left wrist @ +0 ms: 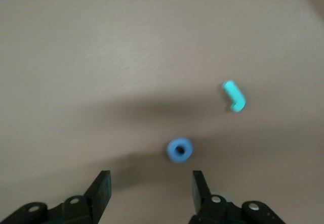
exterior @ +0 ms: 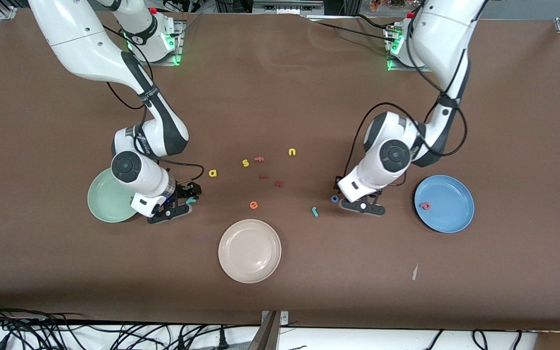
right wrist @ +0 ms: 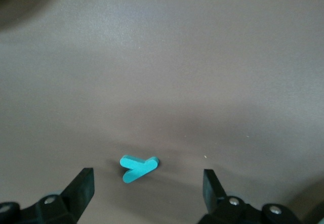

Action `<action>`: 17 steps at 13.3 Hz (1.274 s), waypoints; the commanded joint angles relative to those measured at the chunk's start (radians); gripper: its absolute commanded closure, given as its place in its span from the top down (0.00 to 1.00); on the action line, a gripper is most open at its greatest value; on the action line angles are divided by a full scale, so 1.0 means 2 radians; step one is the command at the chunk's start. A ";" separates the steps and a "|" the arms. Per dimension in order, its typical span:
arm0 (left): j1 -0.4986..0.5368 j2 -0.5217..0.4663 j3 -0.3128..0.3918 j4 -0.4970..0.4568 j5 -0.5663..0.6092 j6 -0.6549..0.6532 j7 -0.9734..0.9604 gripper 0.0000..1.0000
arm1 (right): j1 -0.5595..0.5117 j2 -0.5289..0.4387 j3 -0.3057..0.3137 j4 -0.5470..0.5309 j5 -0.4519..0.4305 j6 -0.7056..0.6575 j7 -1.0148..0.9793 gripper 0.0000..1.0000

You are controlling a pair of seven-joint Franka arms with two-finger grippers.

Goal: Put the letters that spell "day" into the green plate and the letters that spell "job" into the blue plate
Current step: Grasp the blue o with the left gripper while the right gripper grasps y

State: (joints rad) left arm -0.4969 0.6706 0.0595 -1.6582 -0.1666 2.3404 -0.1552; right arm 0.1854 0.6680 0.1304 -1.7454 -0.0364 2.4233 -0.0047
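Seen from the front camera: right gripper (exterior: pixel 190 197) low at the teal y (exterior: pixel 191 200), beside the green plate (exterior: pixel 106 200); left gripper (exterior: pixel 353 201) low just beside the blue o (exterior: pixel 334 198), teal j (exterior: pixel 315 211) near, salmon b (exterior: pixel 425 205) on the blue plate (exterior: pixel 447 218); yellow a (exterior: pixel 213 172) on the table.
Left wrist: fingers (left wrist: pixel 101 191) spread apart, holding nothing; blue o (left wrist: pixel 179 150) just ahead between them, teal j (left wrist: pixel 234 95) farther off.
Right wrist: fingers (right wrist: pixel 83 186) spread wide, holding nothing; teal y (right wrist: pixel 137 167) flat on the table between them.
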 commanded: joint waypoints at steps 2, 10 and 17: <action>-0.026 0.049 0.022 0.038 -0.003 0.031 -0.006 0.73 | 0.008 0.010 0.001 0.001 -0.001 0.006 0.001 0.89; -0.045 0.066 0.022 0.035 0.002 0.049 -0.026 0.67 | 0.008 0.015 0.000 -0.002 -0.003 0.006 -0.008 0.76; -0.042 0.062 0.029 0.027 0.004 0.048 -0.019 0.54 | 0.007 0.015 0.000 -0.007 -0.003 0.006 -0.008 0.65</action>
State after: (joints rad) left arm -0.5702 0.7857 0.0985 -1.6105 -0.1664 2.4367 -0.1927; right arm 0.2015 0.6973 0.1278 -1.7464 -0.0368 2.4250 -0.0098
